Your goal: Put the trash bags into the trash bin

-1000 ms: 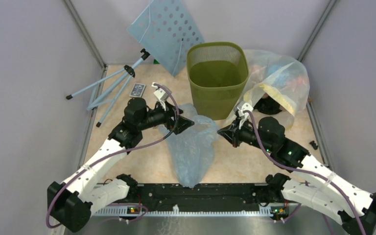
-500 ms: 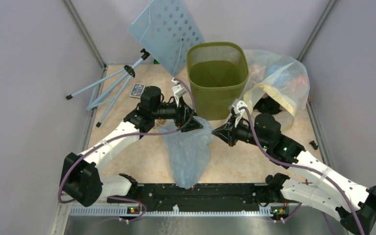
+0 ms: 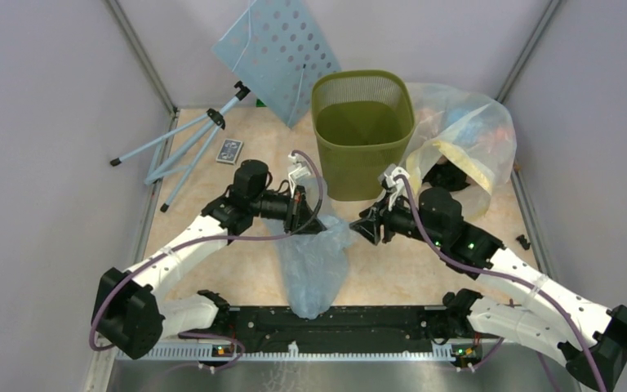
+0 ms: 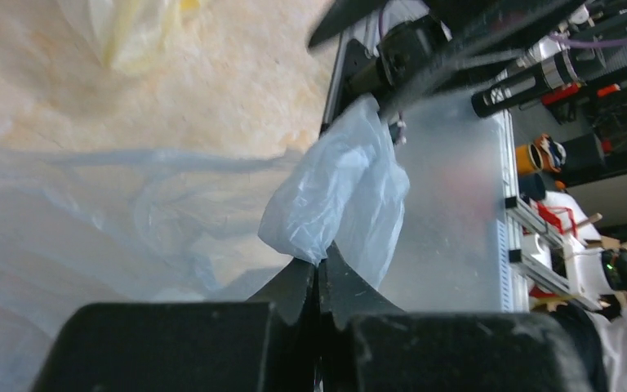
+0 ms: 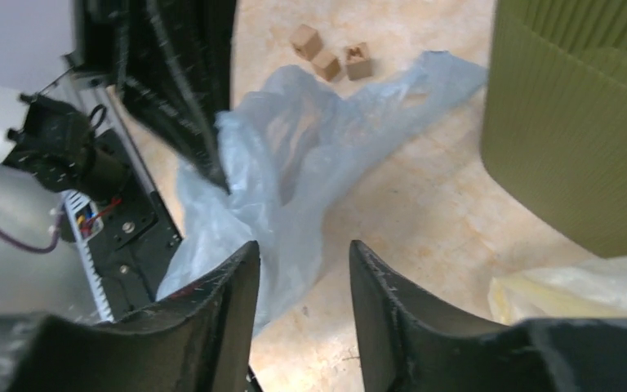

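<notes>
Table (image 3: pixel 249 273): trash bag (image 3: pixel 314 265) in left gripper (image 4: pixel 318 269)

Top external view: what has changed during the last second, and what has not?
The left gripper, shut on the trash bag, moved right and toward the near edge, while the bag's far end stayed by the bin. The right gripper, open, crept left toward the bag. The trash bin, the yellowish bag and the blue panel stayed put.
</notes>
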Controlling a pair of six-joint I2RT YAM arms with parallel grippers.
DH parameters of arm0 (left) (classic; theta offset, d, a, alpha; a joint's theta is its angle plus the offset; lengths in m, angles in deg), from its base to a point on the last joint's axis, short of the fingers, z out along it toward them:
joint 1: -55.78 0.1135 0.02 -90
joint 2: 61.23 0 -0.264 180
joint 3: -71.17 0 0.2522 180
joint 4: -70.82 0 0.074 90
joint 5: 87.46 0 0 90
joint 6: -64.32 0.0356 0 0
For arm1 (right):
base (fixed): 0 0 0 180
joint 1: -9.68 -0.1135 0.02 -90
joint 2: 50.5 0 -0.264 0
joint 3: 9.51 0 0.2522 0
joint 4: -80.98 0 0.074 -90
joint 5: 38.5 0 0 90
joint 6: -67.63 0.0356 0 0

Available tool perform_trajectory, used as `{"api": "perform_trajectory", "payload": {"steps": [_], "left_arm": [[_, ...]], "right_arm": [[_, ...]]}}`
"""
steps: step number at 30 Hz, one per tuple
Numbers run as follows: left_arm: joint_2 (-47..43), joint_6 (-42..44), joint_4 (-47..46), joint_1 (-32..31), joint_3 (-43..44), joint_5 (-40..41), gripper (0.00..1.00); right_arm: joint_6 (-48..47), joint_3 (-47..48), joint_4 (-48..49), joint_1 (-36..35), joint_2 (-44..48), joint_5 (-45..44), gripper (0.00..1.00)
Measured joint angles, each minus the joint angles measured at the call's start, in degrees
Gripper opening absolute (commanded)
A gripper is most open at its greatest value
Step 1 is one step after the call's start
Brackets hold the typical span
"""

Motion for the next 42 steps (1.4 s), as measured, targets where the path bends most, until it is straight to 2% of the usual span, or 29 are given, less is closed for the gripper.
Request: {"api": "perform_trajectory", "payload": {"steps": [8,13,16,19,28,35,42], "left_arm": [[-1.4,-2.5,3.1,-1.9,-7.3,-0.7,0.00],[-3.3,-3.3,3.8,-4.9,-8.9,-0.2,0.00],[-5.0,-3.5,3.3,-6.9,-8.9,-0.1,0.00],[-5.7,-3.6,2.9,-8.9,-8.8,-0.1,0.00],[-4.9,-3.7,2.7,-15.6,-7.3,1.5,0.00],[-4.5,-4.7,0.7,-21.7,-6.6,3.7,0.00],[-3.2,-5.5,0.4,-25.0,-5.2,4.6,0.00]], "right_arm": [[4.7,0.0,-1.6,1.5,-3.2,-10.0,0.60],[9.6,0.0,0.2,5.5,-6.8,-8.3,0.68],[11.4,0.0,1.9,5.9,-9.6,-6.0,0.77],[13.0,0.0,3.4,5.9,-12.9,-3.7,0.80],[16.8,0.1,9.0,5.9,-16.5,-1.3,0.79],[19.3,1.3,10.6,4.3,-21.7,-3.8,0.77],[20.1,2.5,10.7,3.8,-22.3,-6.5,0.76]]}}
